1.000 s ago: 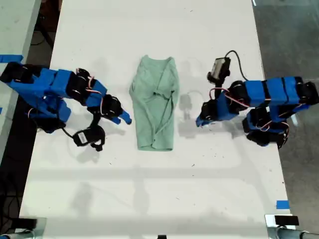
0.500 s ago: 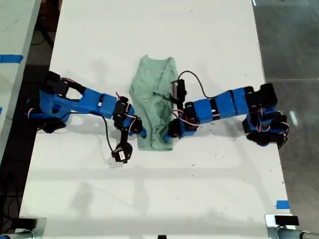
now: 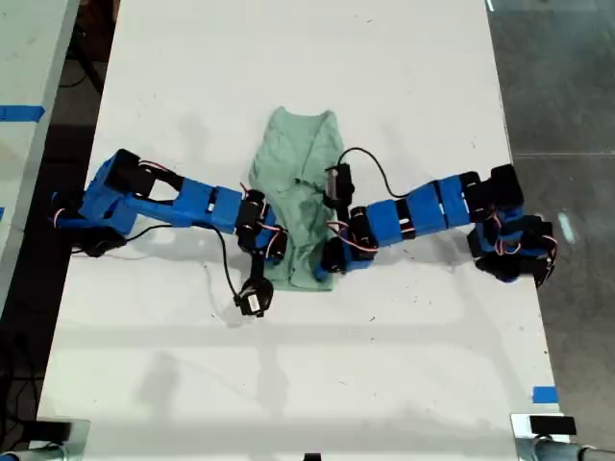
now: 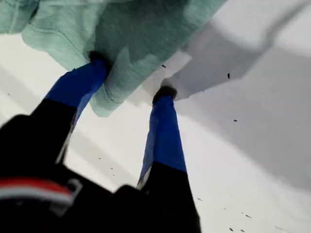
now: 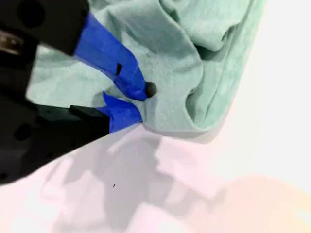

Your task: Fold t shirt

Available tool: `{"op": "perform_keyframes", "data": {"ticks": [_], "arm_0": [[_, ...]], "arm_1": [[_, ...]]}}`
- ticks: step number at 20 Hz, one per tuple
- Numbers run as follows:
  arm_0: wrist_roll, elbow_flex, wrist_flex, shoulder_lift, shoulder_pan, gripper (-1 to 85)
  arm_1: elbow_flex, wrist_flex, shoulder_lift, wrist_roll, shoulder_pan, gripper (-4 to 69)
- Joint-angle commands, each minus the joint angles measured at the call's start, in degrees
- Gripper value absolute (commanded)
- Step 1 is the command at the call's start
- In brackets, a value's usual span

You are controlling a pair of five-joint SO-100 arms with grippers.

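The pale mint-green t shirt [image 3: 298,173] lies folded into a narrow strip on the white table. My first gripper [image 3: 332,261] reaches in from the exterior view's right to the shirt's lower right corner. In its wrist view that gripper [image 4: 132,75] is open, one finger [image 4: 77,85] against the hem of the shirt [image 4: 146,24], the other on bare table. My second gripper [image 3: 276,253] comes from the exterior view's left to the lower left hem. Its wrist view shows the second gripper [image 5: 141,103] pinched shut on a bunch of the shirt [image 5: 184,29].
The white table [image 3: 384,365] runs well past the shirt on all sides. A small camera [image 3: 252,300] hangs on a cable just below the second gripper. Blue tape marks [image 3: 544,394] sit near the table's edges. Dark floor shows at the exterior view's right.
Both arms stretched inward from the table's sides until their grippers met the shirt's lower corners. Over the last half second the second gripper finished closing on the shirt, and the first is now closing.
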Motion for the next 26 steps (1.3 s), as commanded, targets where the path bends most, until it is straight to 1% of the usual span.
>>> {"op": "perform_keyframes", "data": {"ticks": [1,2,3,5,7,8,10,12,13,14,15,17,19,23,26], "arm_0": [[-0.62,-1.76,0.26,0.09,1.85,0.1],[-0.7,-1.93,0.26,0.18,2.11,0.1],[-0.88,-1.93,0.35,0.35,2.64,0.1],[-1.76,-2.46,1.05,1.14,5.19,0.1],[-4.31,-5.98,5.27,3.6,9.67,0.1],[-5.36,-8.79,8.17,5.71,11.51,0.1],[-4.92,-9.67,10.55,14.24,12.13,0.1],[-2.37,-8.61,13.89,23.03,8.61,0.1],[0.7,-7.65,15.03,26.63,5.45,0.1],[1.93,-7.12,16.88,29.62,1.41,0.1],[4.31,-5.71,17.14,32.61,-2.64,0.1],[5.98,-2.72,17.14,37.27,-9.58,0.1],[6.5,-0.35,16.96,39.11,-14.06,0.1],[5.45,6.5,16.61,39.29,-19.6,0.1],[3.96,15.64,14.77,40.61,-22.76,0.1]], "arm_1": [[-5.1,-2.29,-1.58,0.18,-0.97,6.1],[-5.27,-2.72,-2.37,0.44,-1.14,-0.2],[-6.24,-2.46,-3.6,0.26,-1.49,-0.2],[-9.14,0.44,-4.31,2.55,-3.69,-0.2],[-15.12,6.33,-3.52,4.75,-6.68,-0.2],[-17.75,8.26,-1.67,4.48,-7.56,-0.2],[-18.11,8.26,6.33,2.29,-7.21,-0.2],[-16.7,6.42,15.56,-1.32,-4.39,-0.2],[-15.47,4.57,19.78,-3.43,-2.02,-0.2],[-14.5,3.16,23.38,-5.45,0.88,-0.2],[-13.18,0.88,26.37,-7.29,3.96,-0.2],[-10.9,-5.45,29.18,-12.22,9.4,-0.2],[-10.72,-9.84,27.77,-15.47,14.41,-0.2],[-11.78,-16.79,19.6,-19.69,22.76,-0.1],[-15.64,-18.72,11.16,-22.06,27.25,-0.1]]}}
